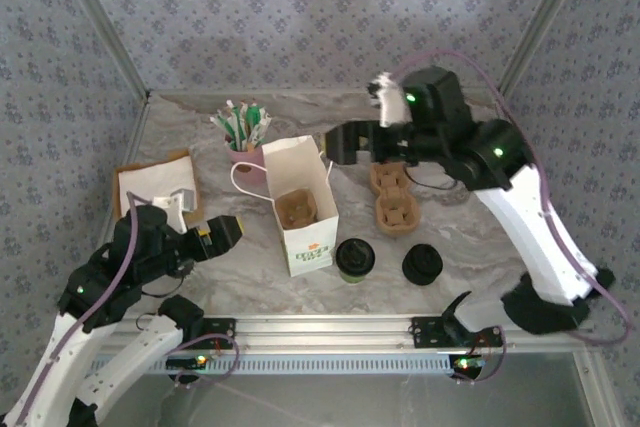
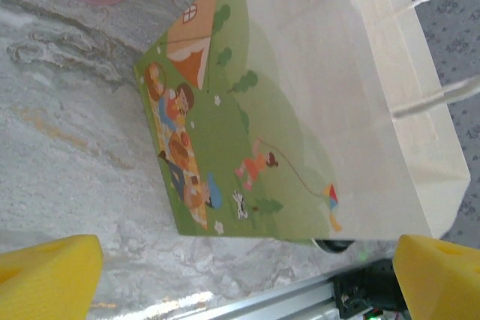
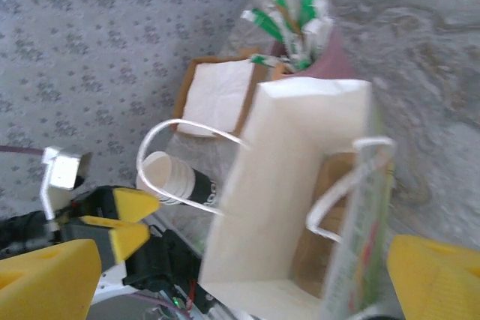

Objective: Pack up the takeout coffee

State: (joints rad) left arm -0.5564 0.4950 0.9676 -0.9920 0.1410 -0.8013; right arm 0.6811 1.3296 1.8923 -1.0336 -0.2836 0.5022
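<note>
The takeout coffee point(image 1: 355, 259), a small cup under a round black lid, stands on the marble just right of the white bag's near corner. The bag point(image 1: 301, 203) stands upright and open, with a brown cardboard carrier point(image 1: 297, 209) at its bottom. My left gripper point(image 1: 228, 232) hovers left of the bag, open and holding nothing; its wrist view faces the bag's printed picnic side point(image 2: 240, 125) between the wide-spread jaws point(image 2: 247, 275). My right gripper point(image 1: 338, 143) hangs open above the bag's far right edge, looking down into the bag point(image 3: 300, 207) past its own jaws point(image 3: 240, 282).
A loose pile of black lids point(image 1: 422, 265) sits right of the coffee. One two-cup cardboard carrier lies right of the bag. A pink cup of packets point(image 1: 243, 137) stands behind it. A napkin tray point(image 1: 155, 185) and an upright stack of paper cups point(image 3: 169, 179) are at the left.
</note>
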